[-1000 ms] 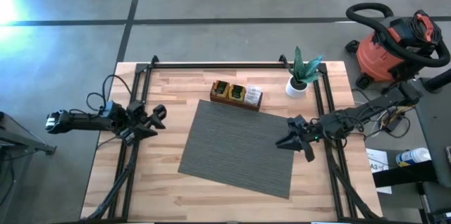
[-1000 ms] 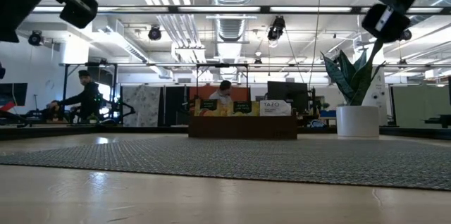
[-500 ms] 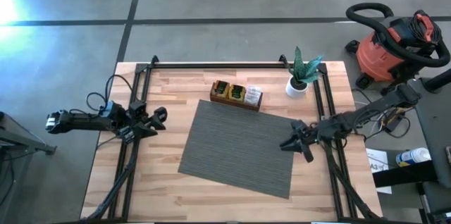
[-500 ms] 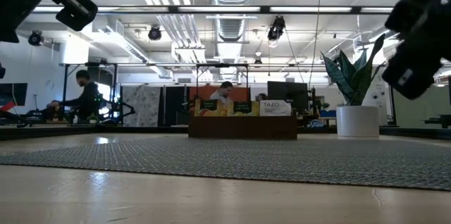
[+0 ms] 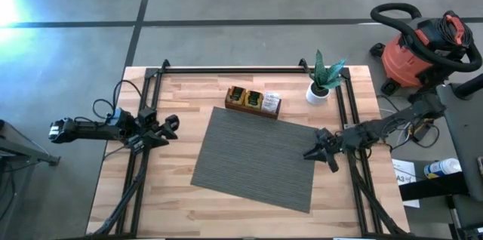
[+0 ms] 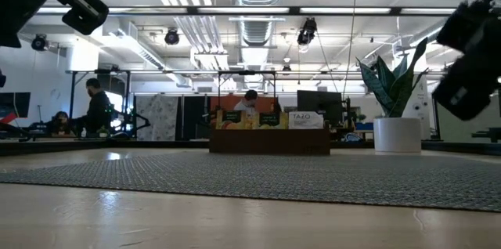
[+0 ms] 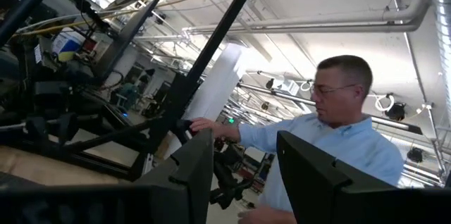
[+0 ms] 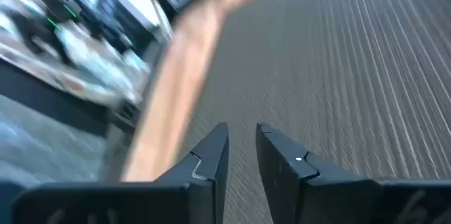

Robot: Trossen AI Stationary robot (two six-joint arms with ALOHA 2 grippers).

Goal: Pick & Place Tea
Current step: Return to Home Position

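Table, high view: light wooden boards are being covered in the middle by a grey ribbed mat lying askew, with black rails running down both sides.
Tray, high view: a dark wooden tray is sitting just beyond the mat's far edge. The tea is standing in its three sections, orange at the left, yellow-green in the middle, white at the right.
Surroundings, high view: a potted plant is standing near the tray's right end, and a red shop vacuum is parked on the floor off the far right corner.
Left gripper, high view: the left gripper is being held over the left rail, well apart from the tray.
Right gripper, high view: the right gripper is being held over the mat's right edge.
Low view: the tea is showing above the tray's front wall, and a seated person is being partly hidden behind it. Dark arm parts are crowding both upper corners.
Left wrist view: the left gripper is being held spread and empty. Beyond it, a person in a light blue shirt is gripping a dark post.
Right wrist view: the right gripper is being held with a narrow gap above the mat, with nothing pinched.
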